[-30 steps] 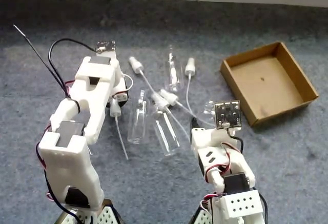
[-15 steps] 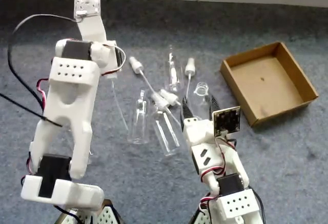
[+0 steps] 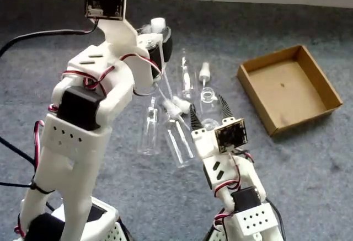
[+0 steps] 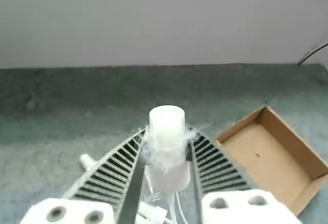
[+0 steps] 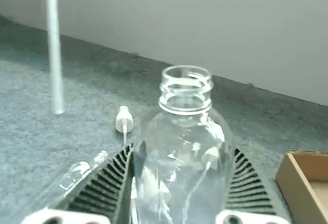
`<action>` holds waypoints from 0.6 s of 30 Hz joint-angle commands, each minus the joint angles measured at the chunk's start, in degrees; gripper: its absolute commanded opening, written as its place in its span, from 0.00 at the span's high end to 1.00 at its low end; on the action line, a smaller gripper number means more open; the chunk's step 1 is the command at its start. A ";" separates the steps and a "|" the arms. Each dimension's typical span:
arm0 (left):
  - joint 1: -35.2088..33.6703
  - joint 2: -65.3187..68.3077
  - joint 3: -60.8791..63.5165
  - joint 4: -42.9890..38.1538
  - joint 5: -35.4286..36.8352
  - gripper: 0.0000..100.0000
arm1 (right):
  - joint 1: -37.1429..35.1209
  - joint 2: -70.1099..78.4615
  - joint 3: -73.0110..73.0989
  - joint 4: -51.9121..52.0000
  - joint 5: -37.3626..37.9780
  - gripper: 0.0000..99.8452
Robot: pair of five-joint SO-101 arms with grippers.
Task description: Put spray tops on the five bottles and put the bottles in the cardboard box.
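My left gripper (image 3: 158, 36) is raised high over the far side of the carpet, shut on a white spray top (image 3: 158, 25) (image 4: 166, 141). The top's thin dip tube (image 5: 54, 44) hangs down. My right gripper (image 3: 209, 111) is shut on a clear bottle (image 3: 208, 102) (image 5: 183, 147), held upright with its open mouth (image 5: 186, 88) up, just right of the left gripper and lower. Three more clear bottles (image 3: 148, 125) (image 3: 177, 139) (image 3: 187, 75) lie on the carpet. Loose spray tops (image 3: 204, 71) (image 3: 179, 106) lie among them. The cardboard box (image 3: 289, 86) sits at the right with nothing in it.
The left arm's tall white body (image 3: 83, 130) stands over the left half of the carpet and hides what lies under it. Grey carpet (image 3: 309, 164) is bare in front of the box. A pale wall (image 4: 154, 19) runs along the far edge.
The left arm has risen from the carpet, carrying the spray top up and to the right. The right gripper has lifted the bottle a little and shifted it slightly left.
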 commanded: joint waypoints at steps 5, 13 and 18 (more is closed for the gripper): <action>3.74 -10.24 11.21 -16.88 -4.13 0.99 | -3.30 -0.84 6.99 -1.63 0.70 0.84; 8.84 -20.00 23.87 -36.66 -17.49 0.99 | -3.12 -0.75 6.99 -1.10 0.62 0.84; 11.65 -21.49 23.87 -34.81 -14.07 0.99 | -3.03 -0.48 6.99 -1.10 0.62 0.84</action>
